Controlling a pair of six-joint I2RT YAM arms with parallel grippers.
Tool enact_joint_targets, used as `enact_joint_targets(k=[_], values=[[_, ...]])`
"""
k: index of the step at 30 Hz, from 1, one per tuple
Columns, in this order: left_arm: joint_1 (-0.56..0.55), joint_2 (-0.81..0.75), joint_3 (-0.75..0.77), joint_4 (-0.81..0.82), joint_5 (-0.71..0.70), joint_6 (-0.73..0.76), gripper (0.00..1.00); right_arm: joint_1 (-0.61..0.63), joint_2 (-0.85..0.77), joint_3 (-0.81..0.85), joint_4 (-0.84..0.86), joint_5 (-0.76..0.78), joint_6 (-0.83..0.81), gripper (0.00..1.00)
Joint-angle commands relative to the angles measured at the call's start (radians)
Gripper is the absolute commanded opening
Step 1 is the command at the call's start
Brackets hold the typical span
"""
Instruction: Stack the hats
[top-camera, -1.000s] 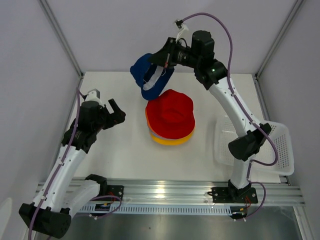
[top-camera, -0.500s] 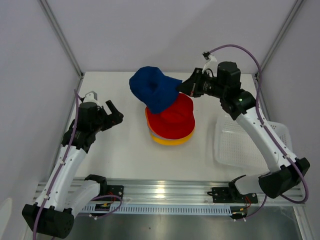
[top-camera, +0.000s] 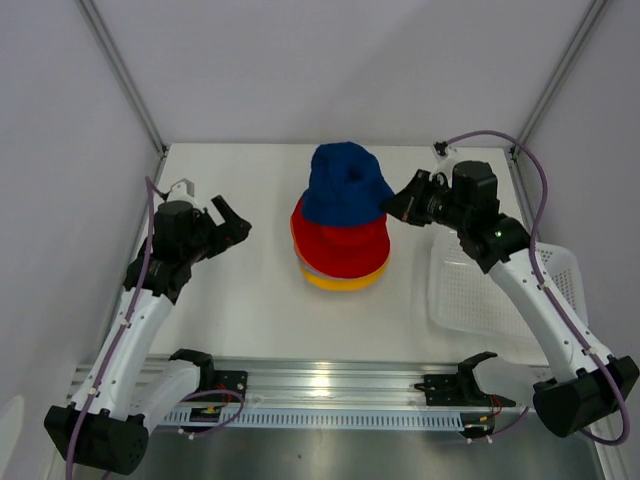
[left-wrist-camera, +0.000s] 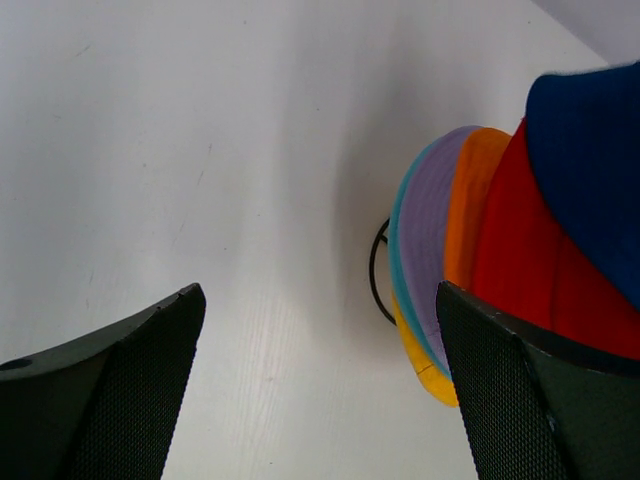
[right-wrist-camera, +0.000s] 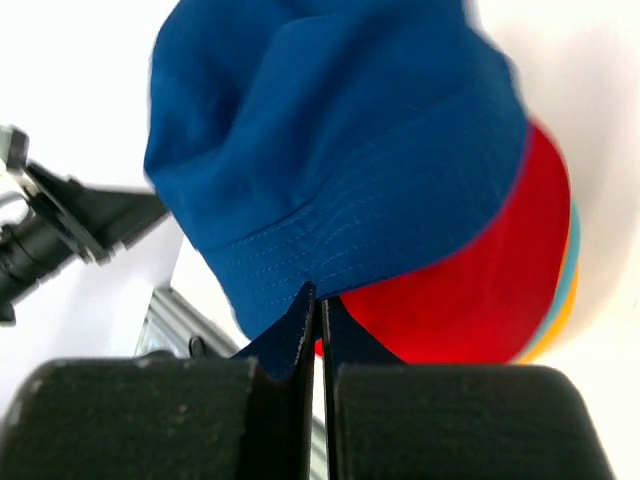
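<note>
A stack of hats stands mid-table: yellow (top-camera: 340, 281) at the bottom, then teal, lavender and orange rims, then the red hat (top-camera: 340, 238). The navy blue hat (top-camera: 345, 183) is held in the air above the red one. My right gripper (top-camera: 396, 207) is at the stack's right side, shut on the navy hat's brim; in the right wrist view the gripper (right-wrist-camera: 320, 302) pinches the blue brim (right-wrist-camera: 300, 260) over the red hat (right-wrist-camera: 480, 290). My left gripper (top-camera: 232, 222) is open and empty, left of the stack; its wrist view shows the gripper (left-wrist-camera: 320, 295) and the hat rims (left-wrist-camera: 440, 260).
A white mesh basket (top-camera: 560, 300) lies at the right edge under my right arm. A thin black wire ring (left-wrist-camera: 374, 272) shows under the stack in the left wrist view. Grey walls and metal posts enclose the table.
My right arm swung from the back to the right and lowered, bringing the navy hat from above the far side down to above the red hat. The left arm barely moved.
</note>
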Motion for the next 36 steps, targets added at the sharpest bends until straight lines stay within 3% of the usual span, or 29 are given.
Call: enact_joint_targets(k=[1, 11, 16, 19, 25, 29, 36], values=[[0.011, 0.028, 0.043, 0.063, 0.061, -0.065, 0.99, 0.000, -0.087, -0.099, 0.057, -0.031, 0.046, 0.00], [-0.003, 0.180, 0.044, 0.289, 0.329, -0.328, 0.99, 0.047, -0.191, -0.328, 0.157, -0.090, 0.031, 0.00], [-0.039, 0.213, 0.078, 0.307, 0.340, -0.387, 0.99, 0.098, -0.179, -0.381, 0.165, -0.082, -0.046, 0.00], [-0.073, 0.199, 0.067, 0.342, 0.365, -0.516, 0.97, 0.101, -0.167, -0.408, 0.185, -0.075, -0.056, 0.00], [-0.225, 0.073, -0.072, 0.519, 0.268, -0.751, 0.98, 0.107, -0.202, -0.490, 0.290, 0.013, 0.145, 0.00], [-0.266, 0.088, -0.082, 0.550, 0.248, -0.779, 0.98, 0.127, -0.245, -0.569, 0.421, 0.080, 0.260, 0.00], [-0.305, 0.154, -0.121, 0.585, 0.262, -0.777, 0.95, 0.135, -0.211, -0.504, 0.367, 0.136, 0.211, 0.00]])
